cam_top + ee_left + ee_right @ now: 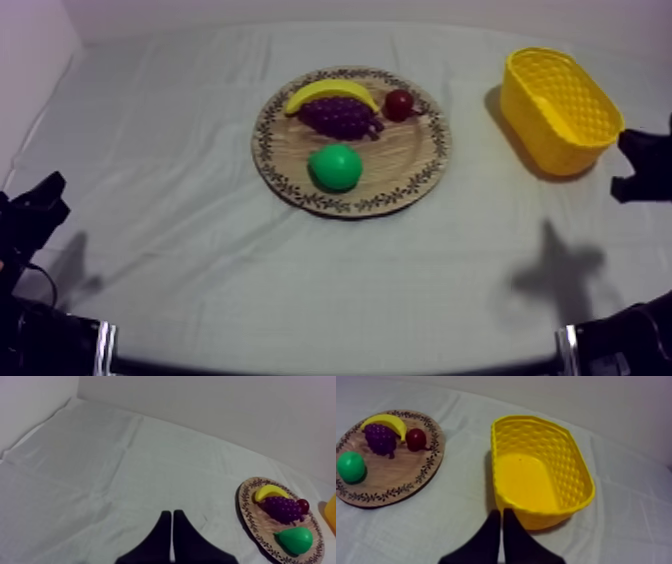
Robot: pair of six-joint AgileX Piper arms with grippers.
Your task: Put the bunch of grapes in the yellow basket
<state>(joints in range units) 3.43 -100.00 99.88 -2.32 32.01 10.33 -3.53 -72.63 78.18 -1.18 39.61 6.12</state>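
Grey-white cloth [200, 230] runs to a pale wall [225, 406]; left gripper [172, 514] and right gripper [501, 512] hang above it (jaws closed together, holding nothing)

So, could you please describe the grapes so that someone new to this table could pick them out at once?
On the cloth-covered table lies a round wooden board holding four toy fruits. The grapes lie at its far side, between the banana behind and the pear in front, the small red fruit beside them. They alone are a dark purple, knobbly cluster.
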